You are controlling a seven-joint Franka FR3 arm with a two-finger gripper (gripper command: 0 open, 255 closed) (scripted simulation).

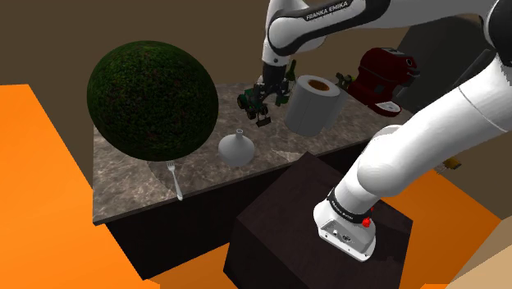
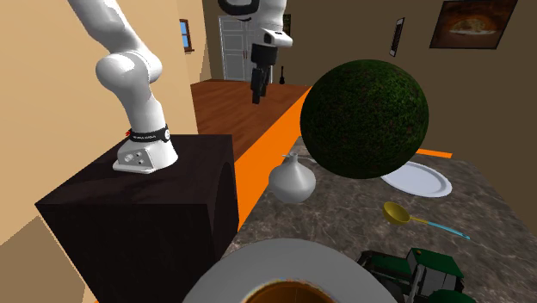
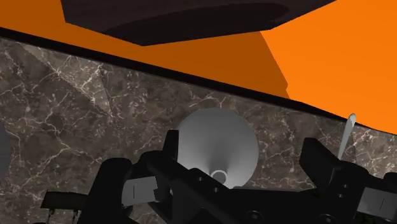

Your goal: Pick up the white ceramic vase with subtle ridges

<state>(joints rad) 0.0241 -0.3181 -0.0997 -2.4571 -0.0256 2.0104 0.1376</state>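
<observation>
Marble counter (image 1: 123,185) with a pale grey vase (image 1: 235,149)
A fork (image 1: 175,181) lies at the counter's edge. Near the fork the vase stands upright beside a big green ball (image 1: 153,90). The gripper (image 1: 262,117) hangs above, fingers spread, holding nothing.

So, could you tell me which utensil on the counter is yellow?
The spoon, yellow-bowled with a blue handle, near the plate; the fork is silvery grey.

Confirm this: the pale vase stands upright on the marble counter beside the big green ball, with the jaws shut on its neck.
Wrong on the jaws: the second exterior view shows them hanging in the air well above the vase, and the wrist view shows them open. The vase does stand upright on the marble counter beside the big green ball.
</observation>
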